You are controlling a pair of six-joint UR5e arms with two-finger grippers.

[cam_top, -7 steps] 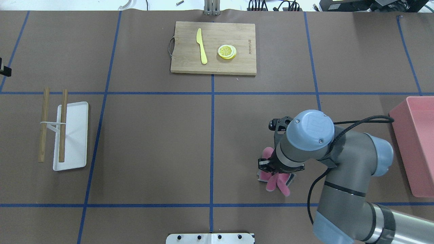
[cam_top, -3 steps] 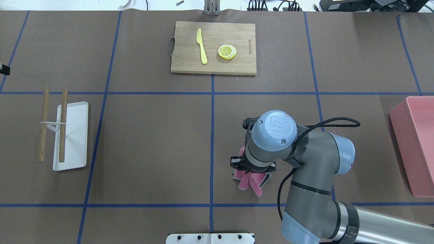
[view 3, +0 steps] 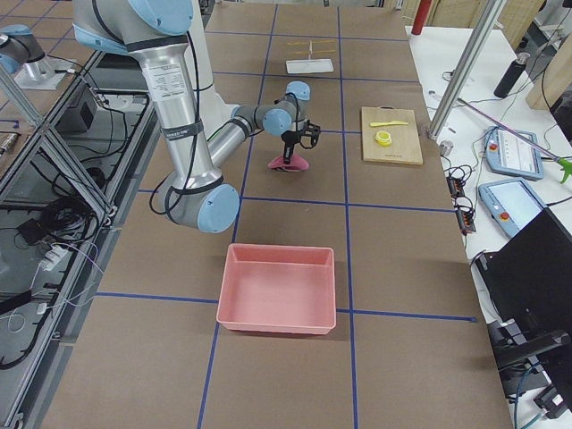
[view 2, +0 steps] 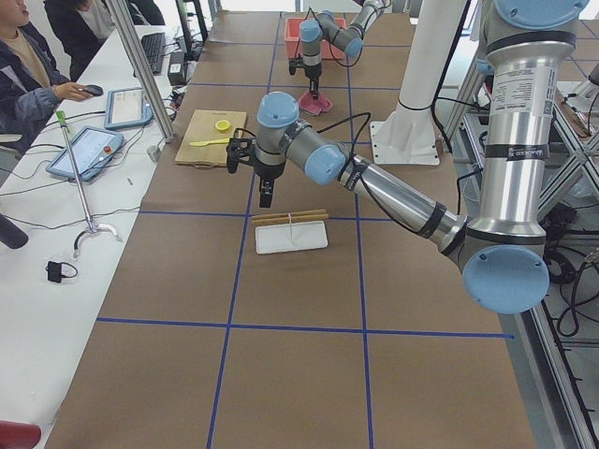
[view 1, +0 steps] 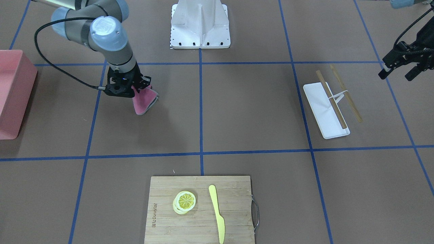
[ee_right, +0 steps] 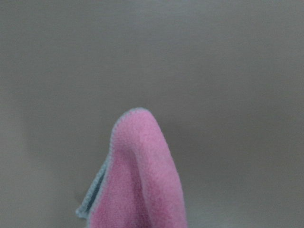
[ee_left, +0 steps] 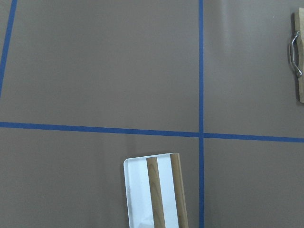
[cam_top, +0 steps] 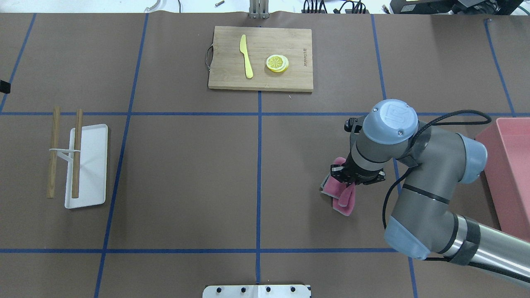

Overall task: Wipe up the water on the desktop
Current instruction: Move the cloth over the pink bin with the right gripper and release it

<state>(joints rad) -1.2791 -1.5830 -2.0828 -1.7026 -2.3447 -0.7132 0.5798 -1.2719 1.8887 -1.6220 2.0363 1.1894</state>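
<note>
Bright, even light from above falls on the matte brown taped desktop (cam_top: 186,174). Shadows are faint and soft-edged, as beside the folded pink cloth (view 1: 144,101). Exterior views are sharp; the right wrist view is dimmer, greyish, the cloth slightly blurred close-up.

open middle, clutter round the edges
the brown surface (cam_top: 186,178) lies bare across its centre squares, with room to pass either way. at the far edge sits a cutting board (cam_top: 227,78) with a knife (cam_top: 246,56) and lemon slices (cam_top: 277,63). on the left, a white tray (cam_top: 93,165) and two wooden sticks (cam_top: 76,153) take up one strip. the right arm (cam_top: 414,165) blocks the right half, low over a pink cloth (cam_top: 343,198), with a pink bin (cam_top: 513,165) at the right edge.
</note>
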